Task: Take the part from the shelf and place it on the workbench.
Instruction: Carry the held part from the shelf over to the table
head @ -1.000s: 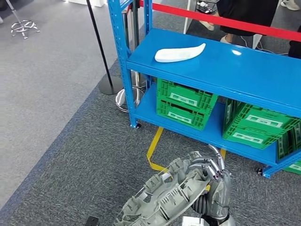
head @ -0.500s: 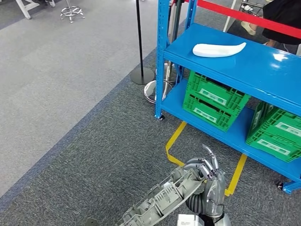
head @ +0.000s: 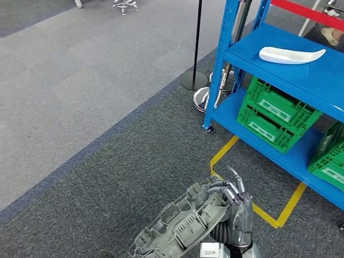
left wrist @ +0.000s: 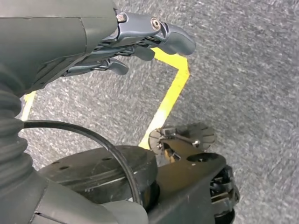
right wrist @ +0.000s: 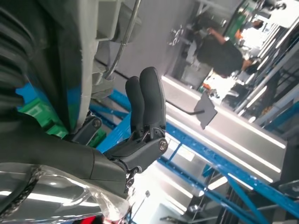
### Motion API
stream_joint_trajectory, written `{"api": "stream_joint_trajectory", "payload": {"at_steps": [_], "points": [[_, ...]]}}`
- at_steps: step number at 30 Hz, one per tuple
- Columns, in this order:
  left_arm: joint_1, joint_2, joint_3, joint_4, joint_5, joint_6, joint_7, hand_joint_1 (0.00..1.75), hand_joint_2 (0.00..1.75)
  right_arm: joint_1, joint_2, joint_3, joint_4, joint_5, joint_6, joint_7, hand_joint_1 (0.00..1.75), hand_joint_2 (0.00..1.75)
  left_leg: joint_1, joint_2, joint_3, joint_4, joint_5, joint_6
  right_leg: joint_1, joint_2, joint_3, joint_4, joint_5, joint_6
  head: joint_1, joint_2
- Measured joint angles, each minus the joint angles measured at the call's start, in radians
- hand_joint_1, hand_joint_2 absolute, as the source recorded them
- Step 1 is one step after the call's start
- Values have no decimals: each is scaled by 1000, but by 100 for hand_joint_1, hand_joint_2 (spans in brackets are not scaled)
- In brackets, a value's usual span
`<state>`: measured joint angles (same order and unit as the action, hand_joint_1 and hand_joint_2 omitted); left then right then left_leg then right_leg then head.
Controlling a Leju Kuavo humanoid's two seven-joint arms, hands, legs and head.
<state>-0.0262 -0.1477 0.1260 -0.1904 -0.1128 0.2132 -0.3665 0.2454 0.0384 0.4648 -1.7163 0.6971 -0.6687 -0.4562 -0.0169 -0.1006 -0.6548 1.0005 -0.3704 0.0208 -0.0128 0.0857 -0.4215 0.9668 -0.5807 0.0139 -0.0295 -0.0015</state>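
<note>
Grey carpet, blue shelf (head: 284,70) off to the right with green crates (head: 276,110) below. Right hand (head: 237,207) grips the grey part (head: 183,223) at one end, carried low and slanted, likely to clear the legs while walking. Left hand (left wrist: 105,42) hangs empty, fingers loosely apart. Workbench not visible yet.

No legible text, numbers or brand marks anywhere. Green crates (head: 276,110) on the blue shelf's (head: 284,70) lower level carry pale label strips on their side walls; the strips are too small and blurred to read. A second green crate (head: 330,158) further along has the same kind of strip, also unreadable. The yellow floor tape (head: 259,212) is plain line marking, with no characters on it.
</note>
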Motion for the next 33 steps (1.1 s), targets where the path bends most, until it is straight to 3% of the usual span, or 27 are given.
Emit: {"api": "stream_joint_trajectory", "payload": {"at_steps": [1,2,3,5,7,8,9,10,11,12,14,16,17,18,19,21,22,23,24,25,26,27,29,30,32,33], "points": [[1,1,0,0,-2,-1,-1,0,175,1,0,0,-1,0,0,0,175,175,0,-11,-6,-1,12,-5,0,-11,-8,-2,2,-2,0,0],[3,0,0,1,-3,-2,-2,0,175,2,0,0,-1,1,0,1,175,175,0,-7,-13,2,10,-10,0,-26,-18,2,9,-6,-1,0],[5,0,-1,2,-4,-4,-2,0,175,2,0,0,-2,1,0,2,175,175,0,9,-21,19,-10,-16,1,-41,-28,4,16,-12,-3,0],[5,-1,-2,2,-6,-8,-4,0,175,4,0,-1,-5,2,0,3,175,175,3,59,-44,108,-104,-26,4,-76,-48,7,32,-28,-8,0],[2,-1,-3,2,-9,-12,-6,0,175,7,0,-2,-7,3,0,4,175,175,12,83,-66,242,-191,-35,11,-113,-70,13,47,-37,-11,0],[1,-2,-3,2,-10,-13,-7,0,175,8,0,-2,-7,3,0,5,175,175,15,87,-66,291,-201,-37,14,-130,-84,17,55,-38,-11,0],[1,-2,-3,2,-12,-13,-8,0,175,8,0,-3,-7,4,0,5,175,175,17,90,-53,310,-187,-38,16,-147,-99,23,63,-37,-12,0],[2,-2,-4,2,-13,-14,-10,0,175,8,0,-3,-7,4,0,5,175,175,19,93,-23,294,-160,-37,18,-162,-116,29,70,-37,-12,0],[3,-2,-4,2,-13,-14,-11,0,175,8,0,-4,-7,5,0,6,175,175,18,103,24,243,-135,-33,20,-174,-131,35,77,-37,-12,0],[3,-1,-4,2,-13,-14,-12,0,175,8,0,-4,-9,5,0,6,175,175,14,123,79,169,-130,-26,22,-186,-143,39,84,-36,-12,0],[0,-1,-4,2,-15,-13,-15,0,175,9,0,-5,-13,6,0,6,175,175,2,159,171,28,-153,-9,22,-208,-154,42,98,-29,-11,0],[-1,-1,-4,2,-18,-13,-18,0,175,9,0,-7,-17,7,0,6,175,175,-10,160,191,-29,-160,7,17,-231,-157,39,114,-17,-12,0],[1,-1,-4,2,-19,-13,-18,0,175,8,0,-8,-18,7,0,6,175,175,-10,152,185,-35,-149,12,14,-229,-159,40,115,-12,-12,0],[2,-1,-4,3,-21,-13,-19,0,175,8,0,-9,-19,7,0,6,175,175,-9,143,177,-41,-136,19,12,-206,-165,47,102,-6,-12,0],[3,-1,-5,3,-23,-13,-19,0,175,9,0,-9,-21,7,0,6,175,175,-6,135,167,-47,-122,25,10,-173,-175,68,72,-1,-11,0],[-1,-2,-9,3,-29,-13,-21,0,175,14,-1,-11,-23,8,0,6,175,175,-3,112,139,-48,-100,32,9,-106,-207,167,-19,5,-10,0],[-3,-3,-11,3,-31,-13,-22,0,175,17,-2,-12,-24,8,0,7,175,175,-3,100,123,-47,-89,33,9,-94,-222,231,-51,6,-9,0],[-4,-4,-13,3,-35,-13,-24,0,175,19,-2,-12,-24,8,0,7,175,175,-3,87,108,-46,-78,32,9,-89,-232,283,-62,7,-9,0],[-3,-5,-15,3,-37,-12,-25,0,175,20,-2,-13,-24,8,0,8,175,175,-3,75,93,-43,-66,30,9,-87,-230,310,-46,9,-9,0],[-2,-6,-17,3,-40,-11,-26,0,175,20,-3,-14,-25,8,0,8,175,175,-1,64,78,-40,-57,28,7,-85,-212,304,-14,10,-9,0],[-1,-6,-19,3,-42,-10,-27,0,175,20,-3,-15,-25,8,0,8,175,175,0,51,64,-34,-48,23,4,-78,-178,263,20,11,-9,0],[-1,-6,-21,3,-43,-9,-28,0,175,19,-3,-15,-27,8,0,8,175,175,1,38,49,-25,-41,18,0,-54,-130,197,36,14,-9,0],[-4,-6,-23,3,-45,-6,-30,0,175,21,-3,-17,-31,10,0,8,175,175,0,12,24,0,-31,8,-8,-5,-47,69,18,15,-10,0],[-5,-6,-25,3,-45,-6,-31,0,175,22,-3,-18,-32,10,0,8,175,175,-1,0,12,11,-25,5,-8,8,-28,35,-1,13,-10,0],[-3,-5,-26,3,-45,-4,-30,0,175,24,-4,-21,-34,11,0,8,175,175,0,-24,-2,20,-15,-1,-8,-14,-28,23,-11,3,-9,0],[-1,-5,-27,3,-44,-3,-29,0,175,24,-4,-23,-35,11,0,8,175,175,1,-18,-8,29,-23,-5,-8,-29,-30,24,-8,-4,-11,0]]}}
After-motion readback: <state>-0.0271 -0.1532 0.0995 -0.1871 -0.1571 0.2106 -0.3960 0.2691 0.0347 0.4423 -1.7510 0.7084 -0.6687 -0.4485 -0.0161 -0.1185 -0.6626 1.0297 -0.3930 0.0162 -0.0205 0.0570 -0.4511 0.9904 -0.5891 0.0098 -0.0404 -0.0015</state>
